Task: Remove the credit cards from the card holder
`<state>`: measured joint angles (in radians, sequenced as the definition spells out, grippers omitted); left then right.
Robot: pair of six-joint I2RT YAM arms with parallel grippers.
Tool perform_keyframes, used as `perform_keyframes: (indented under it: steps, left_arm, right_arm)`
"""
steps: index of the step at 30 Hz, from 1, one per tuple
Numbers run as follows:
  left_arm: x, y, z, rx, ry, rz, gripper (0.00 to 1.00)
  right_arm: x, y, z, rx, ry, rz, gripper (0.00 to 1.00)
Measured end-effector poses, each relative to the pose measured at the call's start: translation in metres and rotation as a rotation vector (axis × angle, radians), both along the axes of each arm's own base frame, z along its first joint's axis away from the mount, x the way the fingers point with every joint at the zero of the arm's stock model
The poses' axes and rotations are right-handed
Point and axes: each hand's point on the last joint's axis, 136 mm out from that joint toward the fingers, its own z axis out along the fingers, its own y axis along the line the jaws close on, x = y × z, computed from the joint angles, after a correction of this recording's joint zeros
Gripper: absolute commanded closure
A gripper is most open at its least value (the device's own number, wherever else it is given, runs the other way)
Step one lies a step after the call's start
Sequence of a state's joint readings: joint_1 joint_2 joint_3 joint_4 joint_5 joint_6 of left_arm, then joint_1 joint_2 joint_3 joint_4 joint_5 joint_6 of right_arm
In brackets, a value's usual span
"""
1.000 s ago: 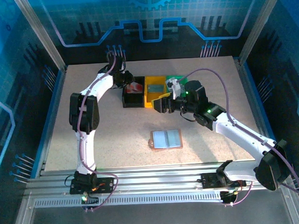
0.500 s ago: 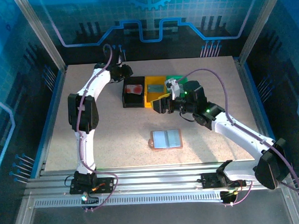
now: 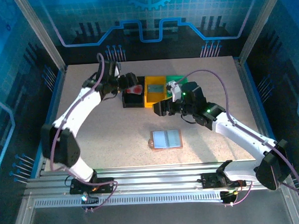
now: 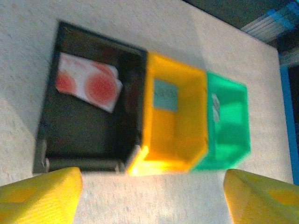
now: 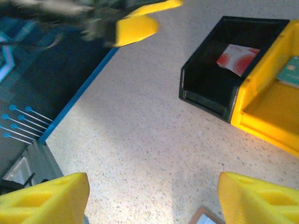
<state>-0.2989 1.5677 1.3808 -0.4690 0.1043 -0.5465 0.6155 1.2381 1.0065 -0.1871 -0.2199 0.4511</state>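
My gripper (image 5: 149, 200) hangs over the speckled table (image 5: 140, 130). Its yellow fingertips (image 5: 44, 198) sit in the bottom corners, spread wide with only bare tabletop between them. Up to the right stands a black bin (image 5: 205, 93) with a red card (image 5: 237, 58) lying inside, white with red blotches. Touching its right side is a yellow bin (image 5: 261, 112), with a teal card (image 5: 292, 70) in it at the picture's edge. A corner of the card holder (image 5: 205, 218) pokes in at the bottom. At the top the left gripper (image 5: 145, 17) is blurred, two yellow fingers showing. The table's blue edge (image 5: 79, 93) runs down the left.
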Motion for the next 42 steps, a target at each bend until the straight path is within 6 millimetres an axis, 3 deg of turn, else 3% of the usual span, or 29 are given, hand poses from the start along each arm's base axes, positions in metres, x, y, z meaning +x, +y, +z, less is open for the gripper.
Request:
perform_keyframes:
  steps: [3, 8, 10, 13, 16, 20, 28, 42]
  left_arm:
    - [-0.05, -0.022, -0.007, -0.024, -0.004, -0.065, 0.09]
    - [-0.126, -0.039, -0.051, -0.049, 0.063, -0.121, 0.08]
    - [-0.156, -0.048, -0.067, -0.054, 0.087, -0.147, 0.07]
    - [-0.188, -0.062, -0.081, -0.058, 0.113, -0.186, 0.05]
    - [-0.206, -0.072, -0.094, -0.058, 0.139, -0.195, 0.01]
    - [-0.22, -0.072, -0.111, -0.034, 0.186, -0.165, 0.01]
    - [-0.235, -0.062, -0.142, 0.083, 0.288, -0.091, 0.01]
    - [-0.236, -0.082, -0.176, 0.267, 0.425, -0.068, 0.01]
  right_arm:
    - [-0.007, -0.011, -0.006, -0.031, 0.005, -0.027, 0.16]
    - [-0.024, -0.033, -0.032, -0.093, 0.041, -0.068, 0.16]
    - [-0.032, -0.042, -0.053, -0.128, 0.08, -0.082, 0.17]
    - [-0.044, -0.052, -0.087, -0.178, 0.164, -0.101, 0.2]
    - [-0.057, -0.064, -0.118, -0.222, 0.249, -0.126, 0.25]
    - [-0.069, -0.075, -0.14, -0.254, 0.324, -0.162, 0.33]
    - [-0.076, -0.083, -0.157, -0.276, 0.392, -0.208, 0.52]
    - [-0.079, -0.086, -0.186, -0.345, 0.479, -0.219, 0.49]
